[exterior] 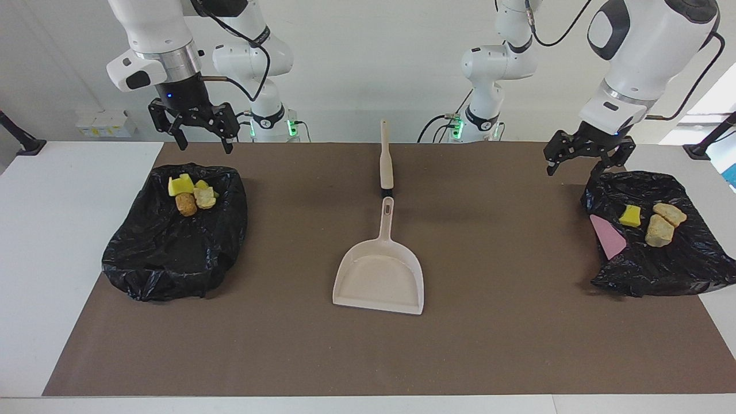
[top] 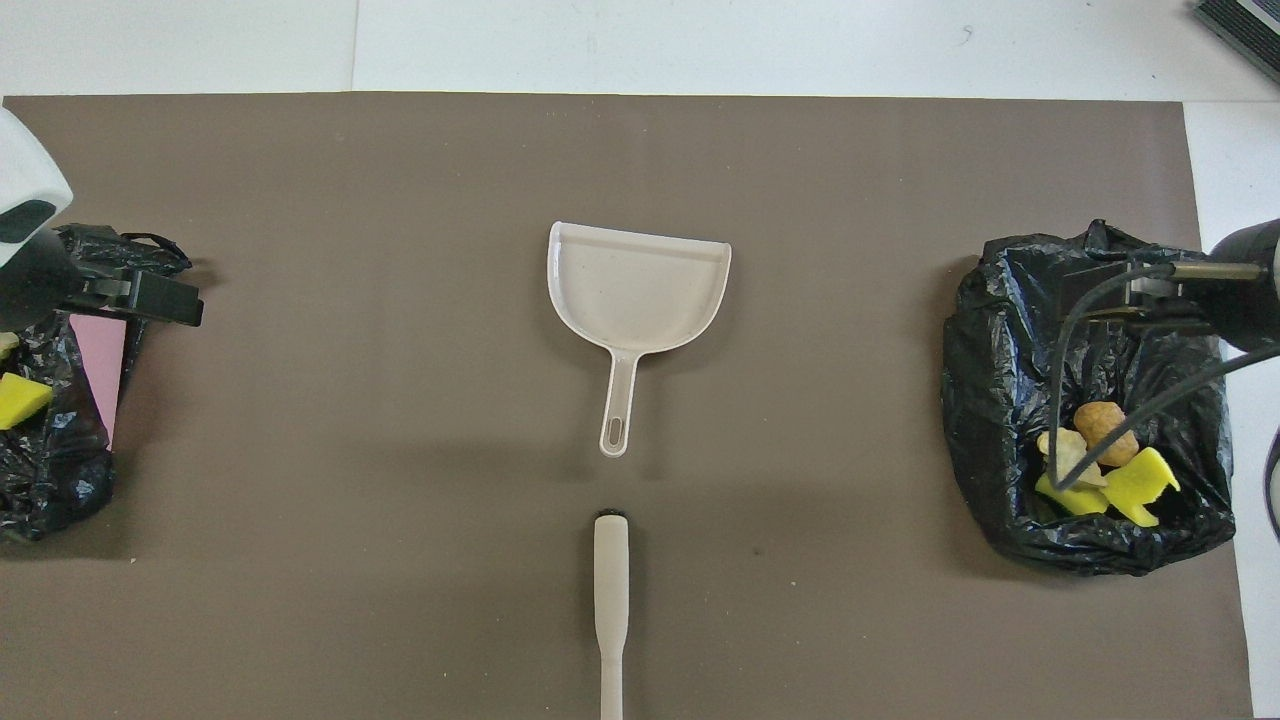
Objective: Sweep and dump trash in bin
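The trash lies in two black-bag-lined bins. The bin (exterior: 172,253) at the right arm's end holds yellow sponge pieces and brown lumps (exterior: 191,194), also seen from overhead (top: 1100,462). The bin (exterior: 673,259) at the left arm's end holds a yellow sponge (exterior: 630,215) and two tan lumps (exterior: 660,229). My right gripper (exterior: 207,146) hangs open and empty over its bin. My left gripper (exterior: 573,171) hangs open and empty above the rim of the other bin.
A beige dustpan (exterior: 379,279) lies mid-mat, its handle pointing toward the robots. The brush's beige handle (exterior: 386,155) lies in line with it, nearer the robots. A pink flat piece (exterior: 608,237) leans in the bin at the left arm's end. The brown mat (exterior: 494,345) covers the table.
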Tool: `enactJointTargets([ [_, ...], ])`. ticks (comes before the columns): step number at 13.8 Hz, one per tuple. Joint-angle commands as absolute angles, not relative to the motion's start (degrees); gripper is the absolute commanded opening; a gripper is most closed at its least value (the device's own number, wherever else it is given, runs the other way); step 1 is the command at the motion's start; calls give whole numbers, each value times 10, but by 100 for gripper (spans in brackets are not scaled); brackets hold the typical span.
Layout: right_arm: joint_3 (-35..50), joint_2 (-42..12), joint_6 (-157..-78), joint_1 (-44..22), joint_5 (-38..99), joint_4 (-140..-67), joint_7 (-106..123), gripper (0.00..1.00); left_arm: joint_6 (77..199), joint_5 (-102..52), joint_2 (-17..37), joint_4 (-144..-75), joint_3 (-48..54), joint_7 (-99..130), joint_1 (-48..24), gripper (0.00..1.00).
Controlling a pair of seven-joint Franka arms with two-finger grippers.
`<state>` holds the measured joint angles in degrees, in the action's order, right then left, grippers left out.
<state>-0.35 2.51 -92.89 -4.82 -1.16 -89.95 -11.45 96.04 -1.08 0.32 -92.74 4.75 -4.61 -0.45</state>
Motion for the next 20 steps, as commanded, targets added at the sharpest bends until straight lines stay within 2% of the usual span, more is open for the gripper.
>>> enactJointTargets([
  [1, -2, 27, -927, -41, -6, -895, -98, 100, 951, -4, -7, -940, 53, -49, 4, 100],
  [5, -2, 28, -928, -41, -6, -895, -98, 100, 920, -5, -7, -924, 54, -47, 4, 100],
  [7, -2, 28, -928, -41, -6, -896, -98, 100, 888, -4, -1, -891, 54, -48, 4, 100],
  [20, -2, 29, -929, -40, -5, -899, -97, 100, 879, -5, -1, -890, 54, -51, 2, 100],
])
